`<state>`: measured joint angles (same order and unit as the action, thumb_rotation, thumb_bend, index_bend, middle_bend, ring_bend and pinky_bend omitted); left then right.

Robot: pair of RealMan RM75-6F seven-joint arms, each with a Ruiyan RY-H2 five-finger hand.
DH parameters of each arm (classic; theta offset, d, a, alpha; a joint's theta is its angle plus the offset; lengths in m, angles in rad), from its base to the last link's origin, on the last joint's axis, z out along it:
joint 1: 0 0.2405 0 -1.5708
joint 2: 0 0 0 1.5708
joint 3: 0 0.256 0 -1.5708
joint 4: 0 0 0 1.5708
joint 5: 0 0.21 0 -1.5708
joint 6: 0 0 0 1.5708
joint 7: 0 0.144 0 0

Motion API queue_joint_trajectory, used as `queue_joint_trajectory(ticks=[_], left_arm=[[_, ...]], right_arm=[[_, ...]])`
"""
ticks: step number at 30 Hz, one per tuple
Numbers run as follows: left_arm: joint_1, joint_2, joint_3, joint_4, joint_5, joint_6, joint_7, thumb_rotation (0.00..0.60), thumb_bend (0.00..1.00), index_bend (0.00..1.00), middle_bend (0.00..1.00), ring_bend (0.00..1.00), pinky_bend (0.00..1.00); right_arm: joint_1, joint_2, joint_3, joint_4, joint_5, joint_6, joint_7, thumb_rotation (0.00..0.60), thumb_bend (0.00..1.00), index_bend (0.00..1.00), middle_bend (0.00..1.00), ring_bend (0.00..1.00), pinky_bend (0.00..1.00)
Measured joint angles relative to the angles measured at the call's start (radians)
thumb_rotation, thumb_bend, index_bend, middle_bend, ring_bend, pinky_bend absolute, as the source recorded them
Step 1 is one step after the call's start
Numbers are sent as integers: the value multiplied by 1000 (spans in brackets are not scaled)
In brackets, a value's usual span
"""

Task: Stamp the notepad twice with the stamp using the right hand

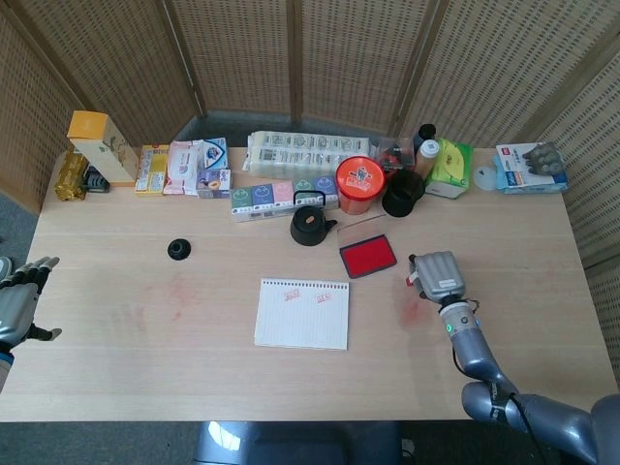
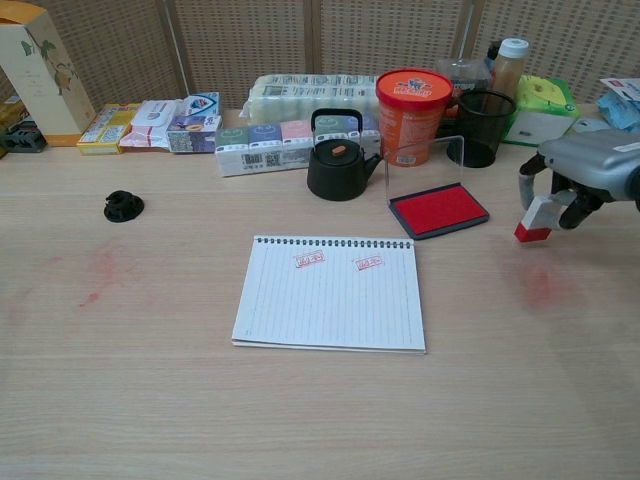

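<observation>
Head cam: high above, looks steeply down; whole table (image 1: 116, 368) in frame, far.
Chest cam: low at front edge, faces back screen; nearer, shallow angle.
Shared: notepad (image 1: 302, 313) (image 2: 330, 292), ink pad (image 1: 367, 256) (image 2: 439, 210), kettle (image 1: 309, 225) (image 2: 339, 158).

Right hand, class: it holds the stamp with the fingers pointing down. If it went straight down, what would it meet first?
Probably the bare table, right of the ink pad. The stamp held by the right hand would likely touch first; its height above the wood is unclear.
</observation>
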<state>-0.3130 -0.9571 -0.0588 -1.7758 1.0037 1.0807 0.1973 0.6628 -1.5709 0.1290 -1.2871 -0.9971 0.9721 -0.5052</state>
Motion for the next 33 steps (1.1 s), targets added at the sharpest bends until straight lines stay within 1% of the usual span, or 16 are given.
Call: queue_joint_trajectory(ticks=[4,7,14,19,23,28,33], left_arm=[[-1,0,0,1,-2,-1,-2,600,0,0,0,42,114],[-1,2,0,1,0,-3,-5,600,0,0,0,42,114],[0,5,1,2,3,-4,-14,600,0,0,0,42,114],[2,6,2,0,9,-2,-16,600,0,0,0,41,114],[5,7,4,-6,15,4,-16,600,0,0,0,42,114],[9,9,6,-8,22,11,-20,600,0,0,0,42,114],[12,10,8,-9,29,14,-24,600,0,0,0,42,114]], right_arm=[[1,-5,-8,-54,-3,18,-47,600,530,595,966,1000,1000],[5,-21,-9,-64,2,24,-71,600,529,593,967,1000,1000],[8,-32,-10,-63,22,16,-87,600,512,513,967,1000,1000],[5,-26,-12,-73,25,12,-85,600,423,456,967,1000,1000],[2,-12,-12,-87,24,9,-74,600,376,436,967,1000,1000],[-1,-4,-16,-98,18,13,-72,600,373,403,967,1000,1000],[-4,7,-18,-123,12,22,-75,600,379,401,966,1000,1000]])
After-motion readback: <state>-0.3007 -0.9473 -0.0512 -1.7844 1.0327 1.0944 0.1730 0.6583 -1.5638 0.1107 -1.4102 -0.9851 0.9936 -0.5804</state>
